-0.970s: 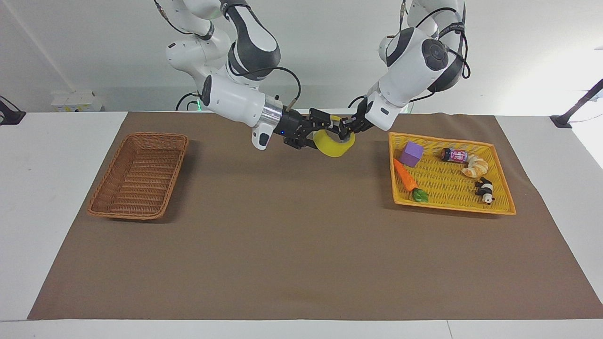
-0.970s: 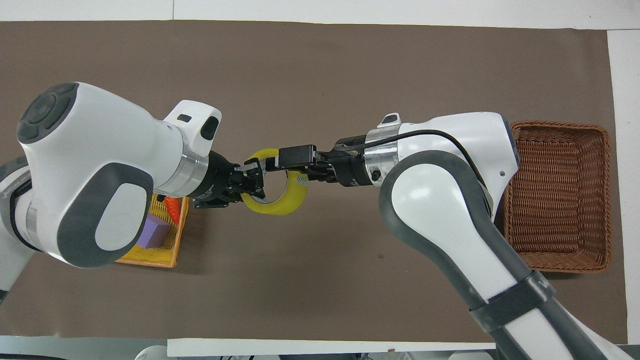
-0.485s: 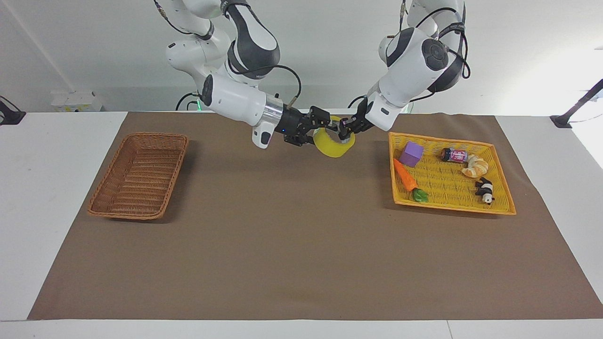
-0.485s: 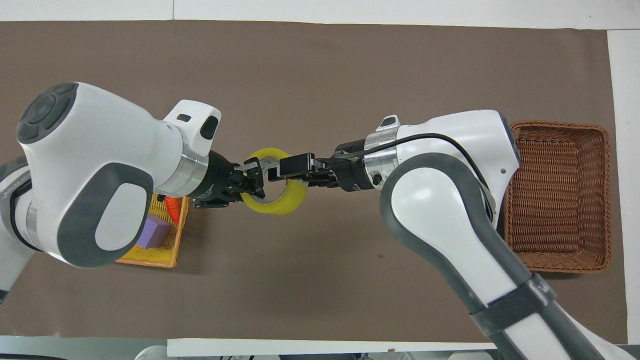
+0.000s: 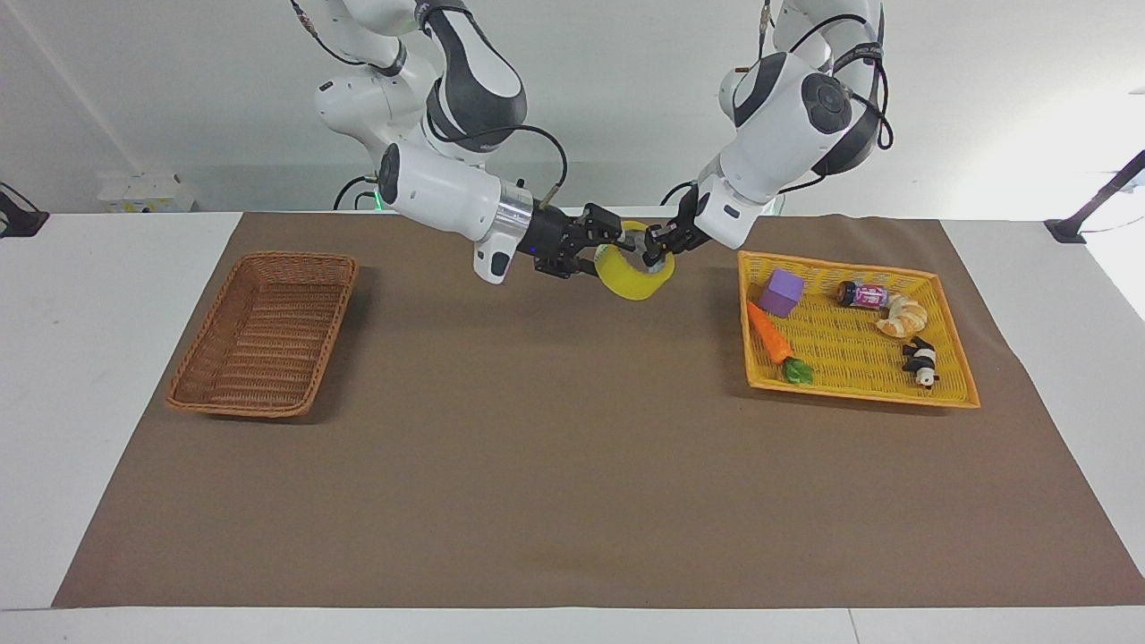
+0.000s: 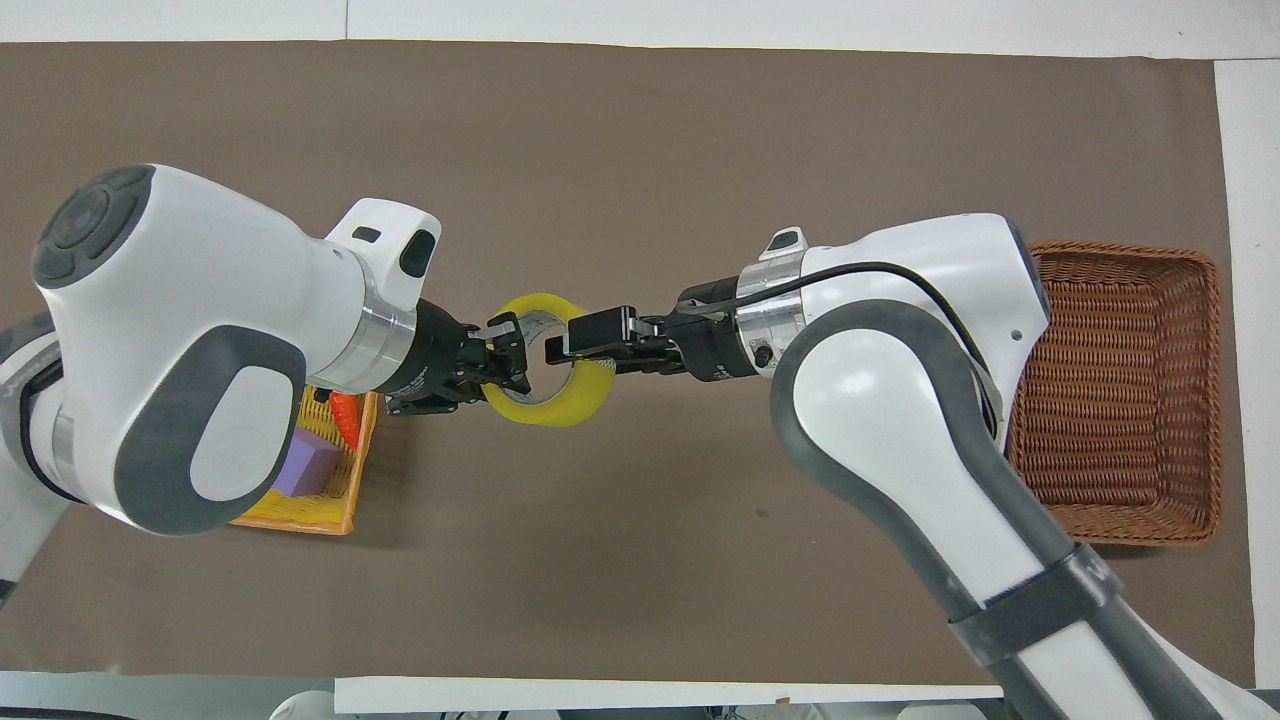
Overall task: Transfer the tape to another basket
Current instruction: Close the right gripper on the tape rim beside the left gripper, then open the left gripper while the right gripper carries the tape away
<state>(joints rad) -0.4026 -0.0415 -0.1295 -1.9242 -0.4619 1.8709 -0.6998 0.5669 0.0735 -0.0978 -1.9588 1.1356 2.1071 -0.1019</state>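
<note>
**Tape suspended between both end effectors**

The wide roll of translucent yellow packing tape [image 5: 633, 273] hangs above the brown-covered counter [image 5: 572, 465], between both containers. The left end effector [image 5: 660, 243] is clamped on its rim. The right end effector [image 6: 562, 349] straddles the opposite wall; its grip cannot be confirmed. Only the facing view shows the whole yellow mesh tray [image 5: 948, 398]; the rectangular brown wicker basket [image 6: 1210, 400] sits toward the right arm's end.
</note>
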